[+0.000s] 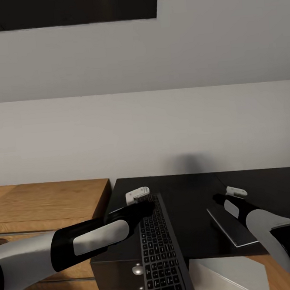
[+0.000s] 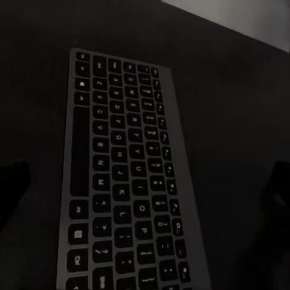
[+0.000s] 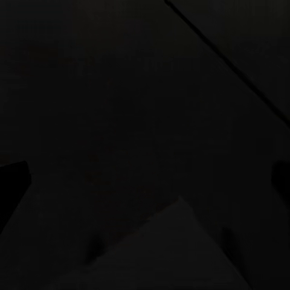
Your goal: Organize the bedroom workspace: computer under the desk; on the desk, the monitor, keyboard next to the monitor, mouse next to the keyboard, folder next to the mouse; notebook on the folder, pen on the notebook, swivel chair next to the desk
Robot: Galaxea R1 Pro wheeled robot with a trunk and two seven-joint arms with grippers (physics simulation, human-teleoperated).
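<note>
One keyboard (image 1: 162,252) lies on the black desk (image 1: 190,193) just below the left gripper (image 2: 145,181), jaws spread wide and empty, while the right gripper (image 3: 145,181), equally spread, hovers empty over one thin notebook (image 1: 230,227).

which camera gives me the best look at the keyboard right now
The left wrist view: the keyboard shows close, keys readable, lying flat on the black desk. The head view shows it smaller, its far end behind the left gripper.
</note>
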